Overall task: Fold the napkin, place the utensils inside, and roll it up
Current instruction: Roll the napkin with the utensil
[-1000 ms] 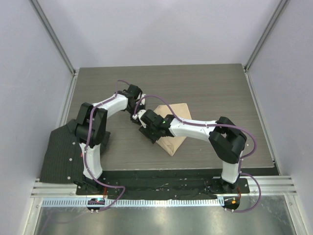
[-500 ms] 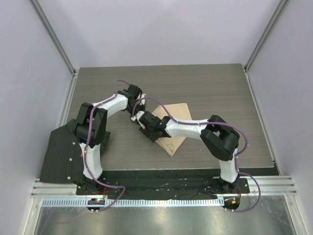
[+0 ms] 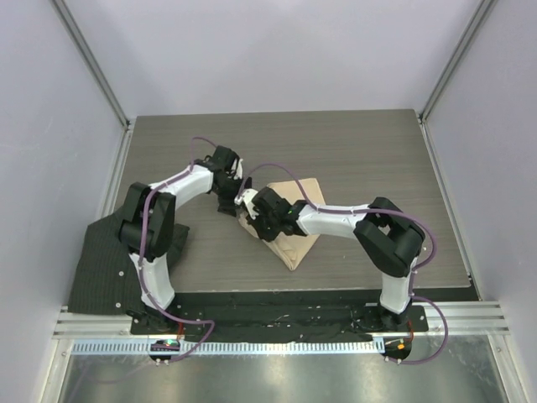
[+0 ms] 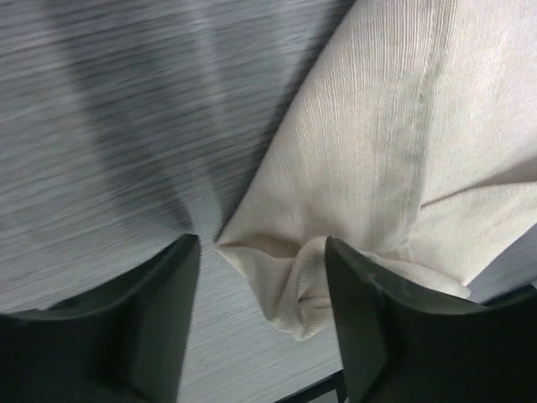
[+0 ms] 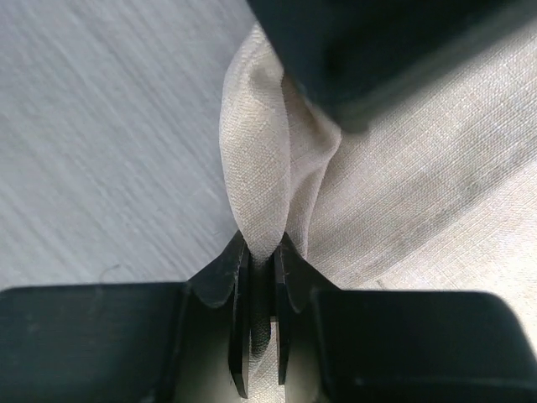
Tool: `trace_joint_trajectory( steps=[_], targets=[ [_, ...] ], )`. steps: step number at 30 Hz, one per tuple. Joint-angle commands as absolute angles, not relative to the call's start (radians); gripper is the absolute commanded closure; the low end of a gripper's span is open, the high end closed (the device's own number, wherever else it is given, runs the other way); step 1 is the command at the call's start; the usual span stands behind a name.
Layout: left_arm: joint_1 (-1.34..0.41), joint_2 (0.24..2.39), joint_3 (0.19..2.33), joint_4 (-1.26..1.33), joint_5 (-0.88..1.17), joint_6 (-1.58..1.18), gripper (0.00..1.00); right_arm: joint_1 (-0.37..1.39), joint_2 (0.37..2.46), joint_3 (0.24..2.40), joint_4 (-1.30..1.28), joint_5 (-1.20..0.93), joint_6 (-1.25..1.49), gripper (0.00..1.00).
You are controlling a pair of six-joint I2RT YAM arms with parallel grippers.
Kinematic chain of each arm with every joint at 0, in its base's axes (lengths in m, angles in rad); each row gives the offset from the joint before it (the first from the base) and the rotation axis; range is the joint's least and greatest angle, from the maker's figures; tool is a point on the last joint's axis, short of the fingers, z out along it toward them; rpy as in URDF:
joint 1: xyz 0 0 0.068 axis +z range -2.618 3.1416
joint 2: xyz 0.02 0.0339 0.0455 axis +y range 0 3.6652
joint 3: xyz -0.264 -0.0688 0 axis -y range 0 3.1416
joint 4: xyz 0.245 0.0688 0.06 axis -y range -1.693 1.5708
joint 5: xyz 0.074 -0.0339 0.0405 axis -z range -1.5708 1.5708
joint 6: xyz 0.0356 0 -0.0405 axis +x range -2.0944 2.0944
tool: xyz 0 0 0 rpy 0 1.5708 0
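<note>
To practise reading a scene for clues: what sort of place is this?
Probably a robotics lab test cell: plain panel walls box in a wood-grain table, with a robot left arm and right arm mounted at its near edge.

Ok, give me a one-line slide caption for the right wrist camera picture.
Right gripper shut on a pinched-up fold of the beige napkin, with the grey wood-grain table beside it.

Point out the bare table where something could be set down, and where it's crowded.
Bare: the far strip of table behind the napkin, and the stretch between napkin and the right edge. Crowded: left of centre, where the left gripper and right gripper meet at the napkin's corner; the dark ribbed cloth lies over the near left corner.
</note>
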State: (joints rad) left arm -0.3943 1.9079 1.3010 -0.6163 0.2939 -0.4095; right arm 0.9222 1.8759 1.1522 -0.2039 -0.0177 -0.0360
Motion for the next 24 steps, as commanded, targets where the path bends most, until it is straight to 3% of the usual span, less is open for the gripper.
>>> trace_joint_trajectory(
  steps=[1, 7, 10, 15, 24],
  targets=[
    [-0.362, 1.787, 1.235, -0.554, 0.197, -0.452, 0.26, 0.933, 1.867, 1.043, -0.189, -0.228, 0.032, 0.89],
    [-0.327, 1.675, 1.082, -0.457, 0.130, -0.508, 0.09, 0.916, 1.855, 1.000, -0.153, -0.350, 0.066, 0.89],
    [-0.314, 1.568, 0.953, -0.323, 0.144, -0.569, 0.08, 0.885, 1.862, 0.994, -0.144, -0.432, 0.086, 0.89],
    [-0.314, 1.401, 0.744, -0.069, 0.296, -0.652, 0.09, 0.816, 1.896, 0.994, -0.130, -0.598, 0.115, 0.90],
    [-0.314, 1.397, 0.583, 0.187, 0.469, -0.722, 0.19, 0.739, 1.979, 1.035, -0.147, -0.729, 0.114, 0.90]
  ],
)
